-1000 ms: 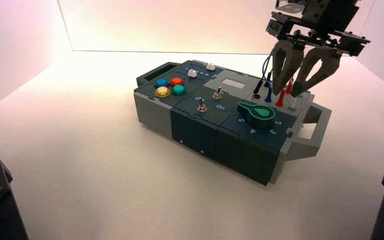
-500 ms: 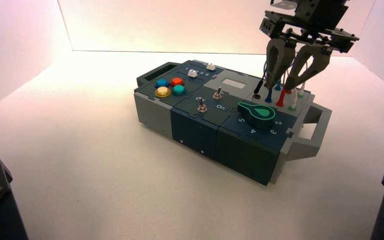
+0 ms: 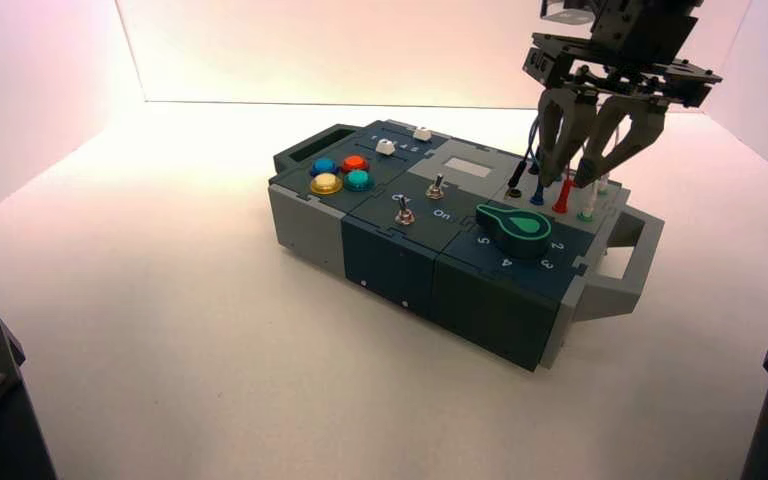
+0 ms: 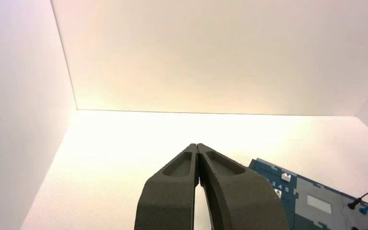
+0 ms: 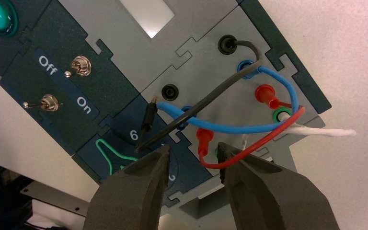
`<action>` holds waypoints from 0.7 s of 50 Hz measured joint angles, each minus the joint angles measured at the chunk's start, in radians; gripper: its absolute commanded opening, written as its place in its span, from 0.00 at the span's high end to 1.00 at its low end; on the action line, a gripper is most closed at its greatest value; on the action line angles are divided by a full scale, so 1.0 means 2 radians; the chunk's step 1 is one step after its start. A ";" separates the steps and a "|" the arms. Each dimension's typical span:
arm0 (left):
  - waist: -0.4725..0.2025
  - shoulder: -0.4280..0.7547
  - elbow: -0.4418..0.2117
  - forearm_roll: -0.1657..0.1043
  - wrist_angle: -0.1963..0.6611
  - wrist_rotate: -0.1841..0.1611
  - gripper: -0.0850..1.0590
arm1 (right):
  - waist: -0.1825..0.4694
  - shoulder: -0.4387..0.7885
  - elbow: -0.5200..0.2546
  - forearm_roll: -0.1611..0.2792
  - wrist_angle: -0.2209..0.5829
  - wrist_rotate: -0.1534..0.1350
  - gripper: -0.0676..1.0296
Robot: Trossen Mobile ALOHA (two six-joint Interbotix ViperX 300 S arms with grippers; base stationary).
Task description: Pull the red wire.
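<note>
Across the whole lower half of the high view spreads a pale worktop, with a pinkish-white back wall rising behind it and side walls at left and right. At the upper right, the right pincer hangs over the wire end of the box, spread wide and pinching nothing. The red wire loops between two red plugs there, right of centre in the frame; in the right wrist view it crosses in front of one fingertip, and I can't tell whether they touch. Blue, black and white cables crowd close around it. The left pincer waits pressed together, low in the middle of its own wrist view. The box sits slantwise, its gray right handle jutting out over worktop, with wide pale surface along its front edge.
</note>
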 measured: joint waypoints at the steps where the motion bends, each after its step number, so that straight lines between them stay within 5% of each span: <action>1: 0.000 0.000 0.000 0.000 -0.001 0.000 0.95 | 0.000 0.001 0.000 0.000 0.000 0.000 0.52; 27: 0.000 0.012 0.000 0.002 -0.005 0.006 0.95 | 0.000 0.028 -0.005 -0.002 -0.010 0.000 0.61; 30: -0.001 0.012 0.000 0.001 -0.005 0.007 0.95 | 0.000 0.028 -0.005 -0.002 -0.011 0.001 0.67; 35: -0.001 0.012 0.000 0.002 -0.005 0.007 0.95 | -0.001 0.028 -0.004 -0.003 -0.011 0.001 0.92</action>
